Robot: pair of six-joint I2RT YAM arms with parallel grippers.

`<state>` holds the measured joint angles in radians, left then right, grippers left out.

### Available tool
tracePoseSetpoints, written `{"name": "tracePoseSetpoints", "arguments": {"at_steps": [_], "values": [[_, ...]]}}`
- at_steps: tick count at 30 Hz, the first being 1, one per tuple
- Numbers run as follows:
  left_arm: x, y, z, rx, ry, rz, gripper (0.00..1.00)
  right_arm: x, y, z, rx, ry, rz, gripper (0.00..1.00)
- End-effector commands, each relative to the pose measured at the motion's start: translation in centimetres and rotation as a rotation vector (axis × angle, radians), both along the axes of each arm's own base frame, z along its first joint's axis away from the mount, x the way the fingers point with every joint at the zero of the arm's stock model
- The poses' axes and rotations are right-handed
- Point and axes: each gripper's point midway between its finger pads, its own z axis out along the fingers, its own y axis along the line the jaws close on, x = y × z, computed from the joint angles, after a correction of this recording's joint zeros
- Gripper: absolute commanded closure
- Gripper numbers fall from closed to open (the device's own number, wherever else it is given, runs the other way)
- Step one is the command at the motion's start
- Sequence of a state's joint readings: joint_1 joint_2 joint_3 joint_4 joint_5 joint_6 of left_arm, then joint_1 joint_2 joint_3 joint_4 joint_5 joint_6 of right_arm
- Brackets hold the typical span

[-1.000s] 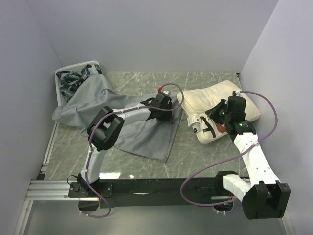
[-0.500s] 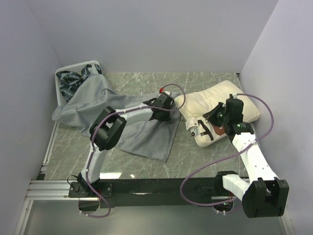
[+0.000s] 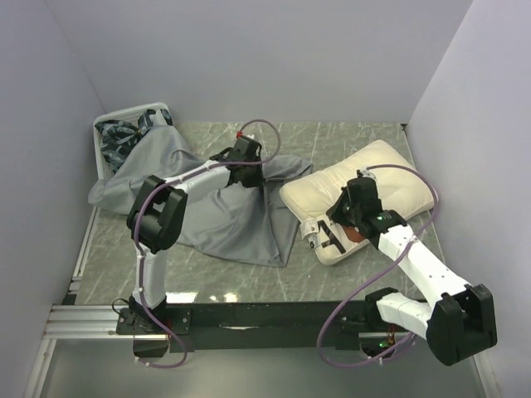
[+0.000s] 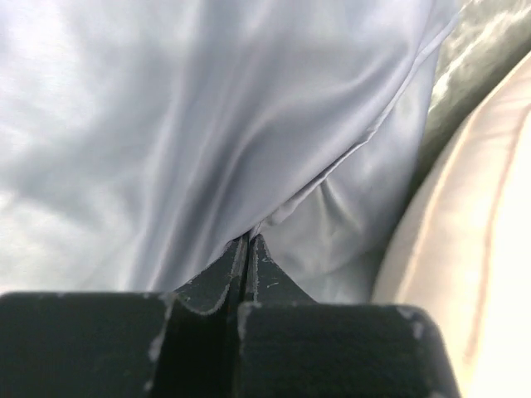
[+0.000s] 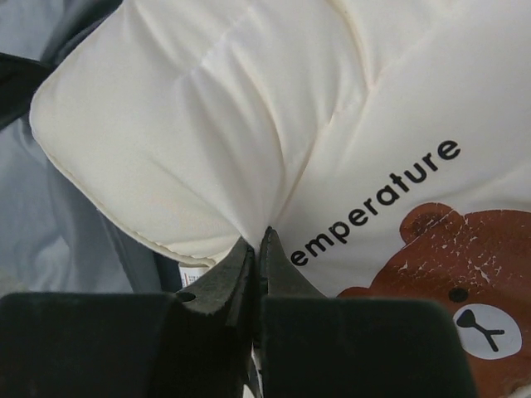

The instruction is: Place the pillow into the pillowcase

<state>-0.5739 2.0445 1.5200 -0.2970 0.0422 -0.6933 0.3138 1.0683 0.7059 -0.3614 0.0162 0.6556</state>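
The top camera is looking down from high behind the near edge, taking in the whole surface point(image 3: 348, 141). The left wrist camera is riding right behind the left claw point(image 4: 247, 242), facing pillowcase point(image 4: 207, 124) folds close up, the pillow point(image 4: 481, 249) edging in at 3 o'clock. The right wrist camera is peering past the right claw point(image 5: 259, 236), close against that pillow's printed face, pillowcase showing at 9 o'clock.

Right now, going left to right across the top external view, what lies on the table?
white wire basket holding dark blue-and-white patterned cloths → limp grey cloth pillowcase → cream-white soft rectangular pillow
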Motion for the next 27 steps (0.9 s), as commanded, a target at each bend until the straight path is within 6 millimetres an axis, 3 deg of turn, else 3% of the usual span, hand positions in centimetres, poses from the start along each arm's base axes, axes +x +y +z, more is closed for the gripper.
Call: {"name": "tracePoseSetpoints", "arguments": {"at_steps": [1,8,12,13,14,16,18,19,22,27], "values": [[0.5,-0.3,4.0,-0.124,-0.036,-0.012,0.99,0.7,1.8,1.2,-0.026,-0.058,0.009,1.0],[0.7,-0.8,5.8,-0.183,-0.052,-0.042,0.99,-0.3,4.3,-0.3,-0.107,-0.003,0.083,1.0],[-0.4,-0.6,6.9,-0.202,-0.069,-0.071,0.99,1.1,5.2,0.3,-0.147,-0.001,0.1,1.0],[-0.7,-0.5,7.9,-0.215,-0.087,-0.077,0.99,1.9,5.6,1.0,-0.152,-0.005,0.102,1.0],[-1.4,-0.2,7.4,-0.209,-0.076,-0.08,0.99,2.3,5.7,1.3,-0.16,-0.008,0.104,1.0],[-2.1,0.0,8.6,-0.226,-0.107,-0.098,0.99,3.3,6.3,2.2,-0.182,-0.018,0.118,1.0],[-3.0,0.5,8.2,-0.215,-0.105,-0.103,0.99,3.8,6.4,2.5,-0.212,-0.019,0.127,1.0],[-3.2,0.7,9.2,-0.223,-0.131,-0.103,0.99,4.0,6.7,2.4,-0.229,-0.004,0.133,1.0],[-3.3,1.4,9.5,-0.205,-0.15,-0.093,0.96,3.7,7.5,1.4,-0.26,0.018,0.164,1.0],[-2.9,0.8,10.7,-0.217,-0.159,-0.11,0.95,2.2,8.6,-1.0,-0.314,0.064,0.206,1.0]]}}
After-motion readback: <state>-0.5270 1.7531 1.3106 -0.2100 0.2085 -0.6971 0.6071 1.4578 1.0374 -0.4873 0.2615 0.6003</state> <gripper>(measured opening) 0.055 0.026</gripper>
